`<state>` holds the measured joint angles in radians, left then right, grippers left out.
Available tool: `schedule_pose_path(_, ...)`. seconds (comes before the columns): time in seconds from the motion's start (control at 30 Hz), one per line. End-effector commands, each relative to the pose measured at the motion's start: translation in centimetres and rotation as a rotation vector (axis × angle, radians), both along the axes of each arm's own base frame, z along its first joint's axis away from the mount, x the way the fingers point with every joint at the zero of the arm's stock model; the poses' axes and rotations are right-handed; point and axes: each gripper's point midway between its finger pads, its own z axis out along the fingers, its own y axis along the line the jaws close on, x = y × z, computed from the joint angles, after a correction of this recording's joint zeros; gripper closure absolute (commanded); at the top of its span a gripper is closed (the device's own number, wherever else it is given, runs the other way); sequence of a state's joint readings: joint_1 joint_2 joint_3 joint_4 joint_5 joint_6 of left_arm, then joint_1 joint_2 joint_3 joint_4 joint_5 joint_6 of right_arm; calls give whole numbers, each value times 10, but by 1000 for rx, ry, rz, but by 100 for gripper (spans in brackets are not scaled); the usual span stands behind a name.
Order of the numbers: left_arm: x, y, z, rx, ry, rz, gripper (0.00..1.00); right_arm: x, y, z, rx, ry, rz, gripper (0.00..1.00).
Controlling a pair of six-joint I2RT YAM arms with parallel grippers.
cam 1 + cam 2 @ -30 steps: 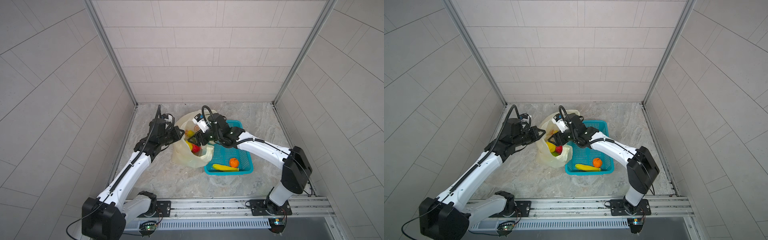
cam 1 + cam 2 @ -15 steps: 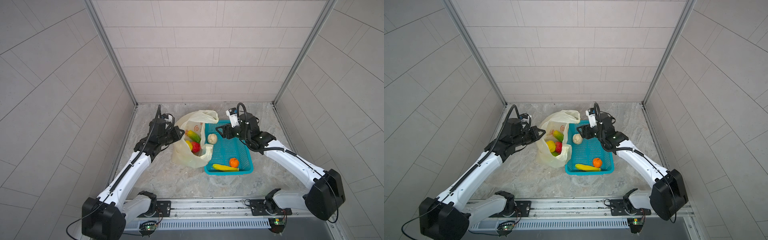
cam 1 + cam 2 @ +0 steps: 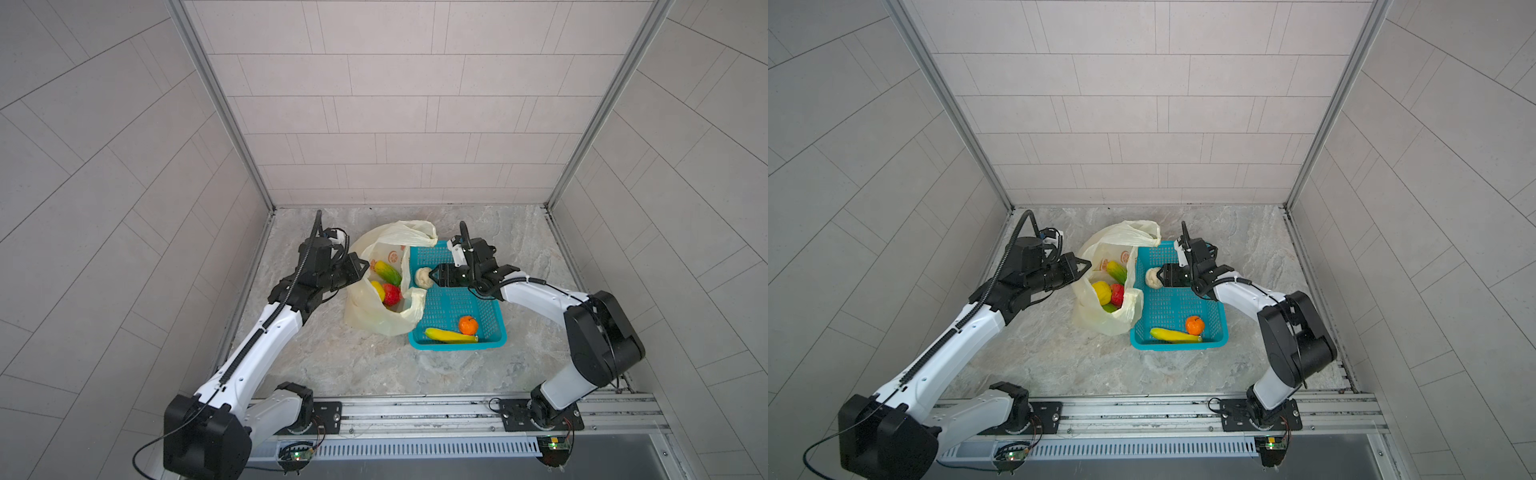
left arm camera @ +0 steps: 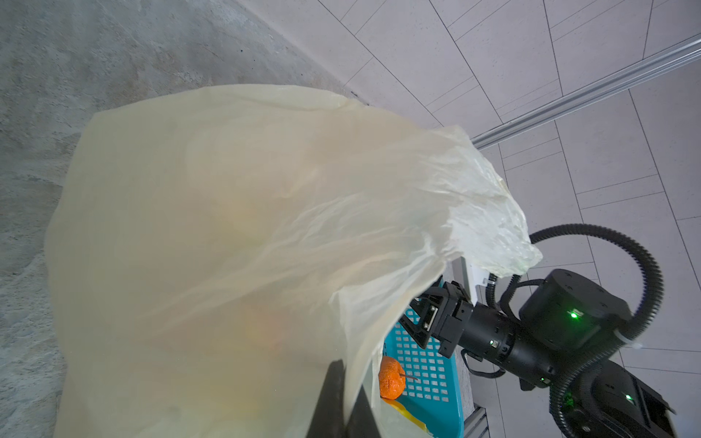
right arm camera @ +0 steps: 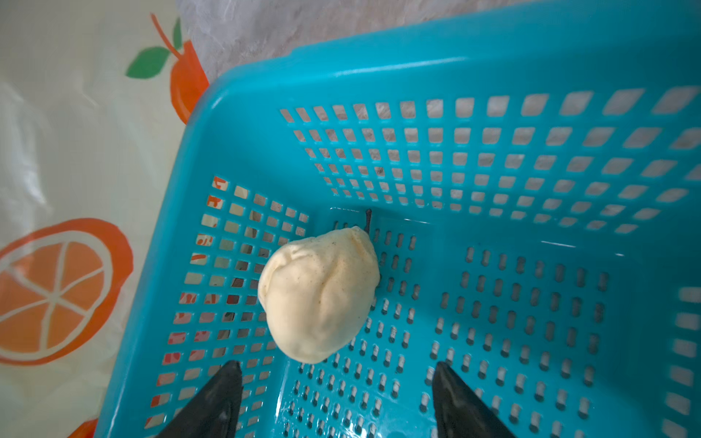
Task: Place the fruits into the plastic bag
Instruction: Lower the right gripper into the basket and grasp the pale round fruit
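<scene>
The plastic bag (image 3: 376, 322) (image 3: 1100, 320) lies on the stone floor against the long side of the teal basket (image 3: 457, 345) (image 3: 1179, 345), its lip touching the basket's rim and its mouth standing open. Four of the fruits sit inside the bag: a green-yellow oblong fruit (image 3: 387, 272) (image 3: 1116, 271) towards the basket's far end, a yellow lemon (image 3: 378, 289) (image 3: 1101, 292) pressed against a red fruit (image 3: 391, 294) (image 3: 1118, 294) level with the basket's middle, and a green one beneath these two. Three more fruits lie in the basket. A pale cream fruit (image 3: 423, 277) (image 3: 1153, 277) (image 5: 320, 295) with a short dark stem rests on the basket floor in the corner nearest the bag. At the basket's opposite end a banana (image 3: 449, 335) (image 3: 1174, 335) lies along the end wall with a tangerine (image 3: 468, 325) (image 3: 1194, 325) (image 4: 392, 377) just beside it. The left gripper (image 3: 365, 266) (image 3: 1088, 264) is on the bag's side away from the basket, its jaws together on the bag's rim, and in the left wrist view the thin plastic (image 4: 227, 227) drapes across the frame from a dark finger. The right gripper (image 3: 433, 275) (image 3: 1163, 275) (image 5: 337, 369) reaches over the basket, its jaws apart. Its black tips are low over the basket floor, and the pale fruit lies just ahead of them, not between them. Orange slice prints on the bag (image 5: 76, 151) show past the basket's corner.
</scene>
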<state>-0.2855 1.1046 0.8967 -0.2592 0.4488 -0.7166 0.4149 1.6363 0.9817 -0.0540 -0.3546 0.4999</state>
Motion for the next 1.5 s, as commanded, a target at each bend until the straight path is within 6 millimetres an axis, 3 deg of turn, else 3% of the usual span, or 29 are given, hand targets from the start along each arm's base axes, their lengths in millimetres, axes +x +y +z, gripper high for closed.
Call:
schedule_pose_path(0.0, -3, 1, -1, 8, -8, -8, 100, 11, 20, 12, 52, -20, 27, 22)
schedule_pose_path(0.3, -3, 1, -3, 16, -3, -10, 100, 25, 29, -18, 10, 57, 30, 20)
schedule_pose_path(0.6, -2, 0, -6, 16, 5, -10, 100, 25, 37, -41, -32, 88, 47, 21)
schedule_pose_path(0.87, -2, 1, -4, 18, 0, -10, 100, 22, 41, -51, -58, 141, 84, 32)
schedule_pose_path(1.13, -2, 1, -2, 20, -4, -12, 100, 19, 33, -28, -62, 85, 68, 43)
schedule_pose_path(1.47, -3, 0, 4, 12, -17, -18, 100, -10, 15, 36, -46, -36, 79, 44)
